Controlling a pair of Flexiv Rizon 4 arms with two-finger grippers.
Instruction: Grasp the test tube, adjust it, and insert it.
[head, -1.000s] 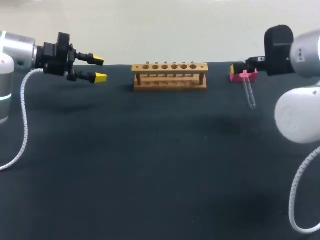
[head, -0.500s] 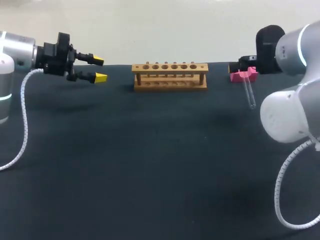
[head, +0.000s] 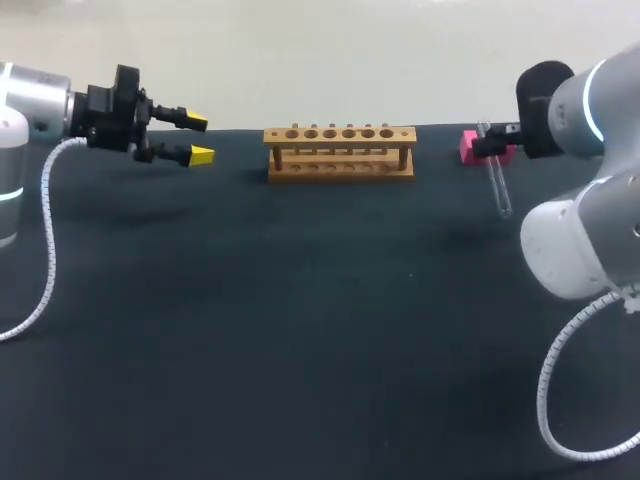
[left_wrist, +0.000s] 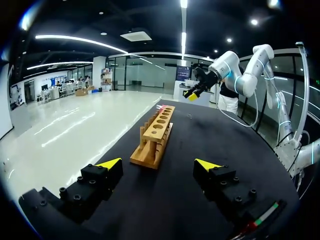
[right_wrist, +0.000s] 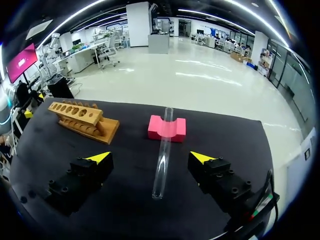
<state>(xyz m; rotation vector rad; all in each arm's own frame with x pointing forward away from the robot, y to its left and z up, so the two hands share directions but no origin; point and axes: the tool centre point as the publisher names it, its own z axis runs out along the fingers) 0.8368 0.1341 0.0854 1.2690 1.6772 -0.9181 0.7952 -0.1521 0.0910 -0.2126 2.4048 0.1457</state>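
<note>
Test tube (head: 499, 188) lay at upper right of the head frame, its open end propped in the notch of a pink block (head: 467, 150) and its rounded end down on the dark desk (head: 300, 330).

Left hand (head: 198, 138): upper left, above the desk, fingers wide, holding nothing.

Wooden rack (head: 340, 152): upper centre, standing on the desk, well apart from the tube.

Right hand (right_wrist: 150, 158): upper right, over the block. Right wrist view showed its fingers spread wide with the tube (right_wrist: 163, 150) between them, touching neither.
</note>
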